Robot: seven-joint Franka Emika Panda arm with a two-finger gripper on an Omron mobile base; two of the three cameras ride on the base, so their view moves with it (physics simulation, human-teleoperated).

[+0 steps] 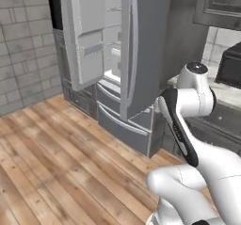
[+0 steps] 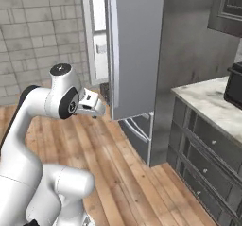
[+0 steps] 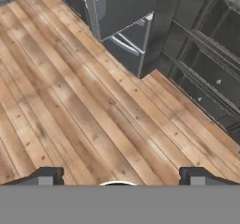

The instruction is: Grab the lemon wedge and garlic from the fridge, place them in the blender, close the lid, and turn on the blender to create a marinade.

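Early in the job, at the approach to the fridge [image 1: 117,54], with nothing fetched yet; lemon wedge and garlic not made out on the shelves from here. Standing well ahead of the claw [image 3: 120,176] and above it: fridge with its left door [image 1: 82,36] swung wide, shelves and door racks pale inside, right door [image 2: 134,50] also swung open, two grey bottom drawers [image 1: 124,120] below. Off to the claw's right, a run of dark lower cabinets [image 2: 208,149] under a marbled counter [image 2: 212,102]. Beneath the claw, bare wooden floor [image 3: 70,101]. Claw released, tips wide apart at the bottom of the hand view, nothing between them. Arm folded up near the base, elbow high, wrist [image 2: 92,102] bent so the hand looks down and forward at the floor rather than into the fridge. Next move, judged from this: lift and level the wrist toward the open compartment, close the gap to the shelves, find the wedge or the garlic, and come in past the edge of the right door without clipping it. Blender not identified in these views, apart from a dark shape [image 2: 235,85] at the counter's far edge, too cropped to name
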